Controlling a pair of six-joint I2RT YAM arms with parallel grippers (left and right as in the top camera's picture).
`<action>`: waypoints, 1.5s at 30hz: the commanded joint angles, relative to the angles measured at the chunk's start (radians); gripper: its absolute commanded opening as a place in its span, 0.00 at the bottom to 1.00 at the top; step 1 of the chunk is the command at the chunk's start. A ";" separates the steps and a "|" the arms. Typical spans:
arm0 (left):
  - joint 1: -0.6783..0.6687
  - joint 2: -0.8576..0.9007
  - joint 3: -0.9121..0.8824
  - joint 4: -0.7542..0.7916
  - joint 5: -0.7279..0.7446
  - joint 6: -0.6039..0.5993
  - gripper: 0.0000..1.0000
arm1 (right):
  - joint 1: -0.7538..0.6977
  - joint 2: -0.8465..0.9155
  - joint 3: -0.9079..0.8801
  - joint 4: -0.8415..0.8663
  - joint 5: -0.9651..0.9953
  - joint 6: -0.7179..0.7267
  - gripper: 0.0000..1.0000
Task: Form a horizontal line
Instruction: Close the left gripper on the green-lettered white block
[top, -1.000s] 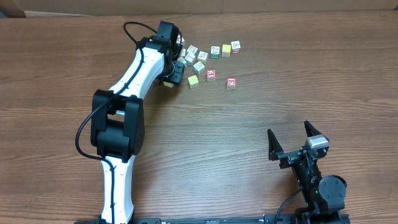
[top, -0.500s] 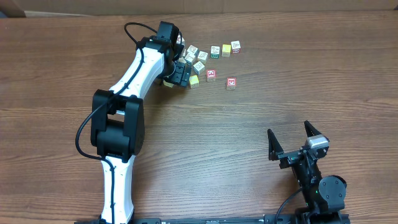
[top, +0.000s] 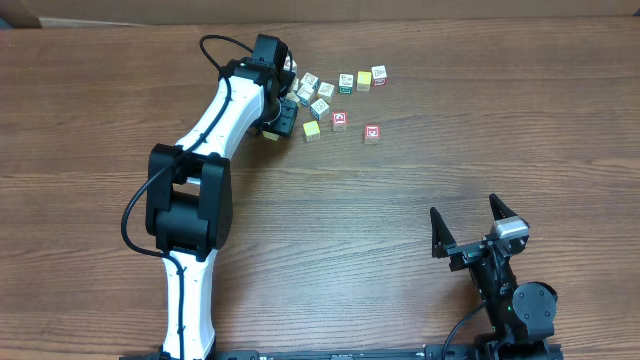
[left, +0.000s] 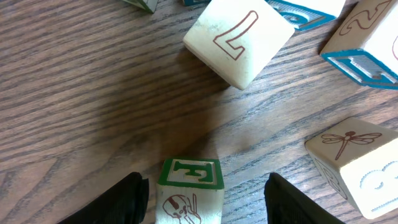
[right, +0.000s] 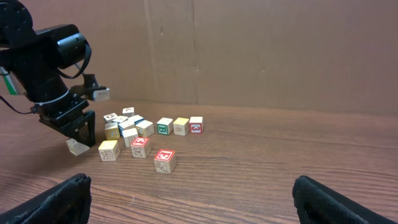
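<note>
Near the pale yellow cube (top: 311, 130) is the left gripper (top: 286, 116). Its jaws stand apart astride a green-lettered cube (left: 189, 182), seemingly without touching it. The loose cluster (top: 312, 92) crowds just behind. The horizontal line (top: 339, 120) lies on the cluster's near side, its long axis left-right and slightly crooked. The right gripper (top: 463, 206) gapes wide, well apart.
</note>
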 joint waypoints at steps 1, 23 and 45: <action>0.001 0.016 -0.005 0.000 -0.011 0.005 0.55 | -0.003 -0.008 -0.010 0.004 -0.003 -0.005 1.00; 0.002 0.016 -0.005 -0.039 -0.029 0.008 0.37 | -0.003 -0.008 -0.010 0.004 -0.003 -0.005 1.00; 0.001 0.016 -0.005 -0.039 -0.050 -0.102 0.37 | -0.003 -0.008 -0.010 0.004 -0.003 -0.005 1.00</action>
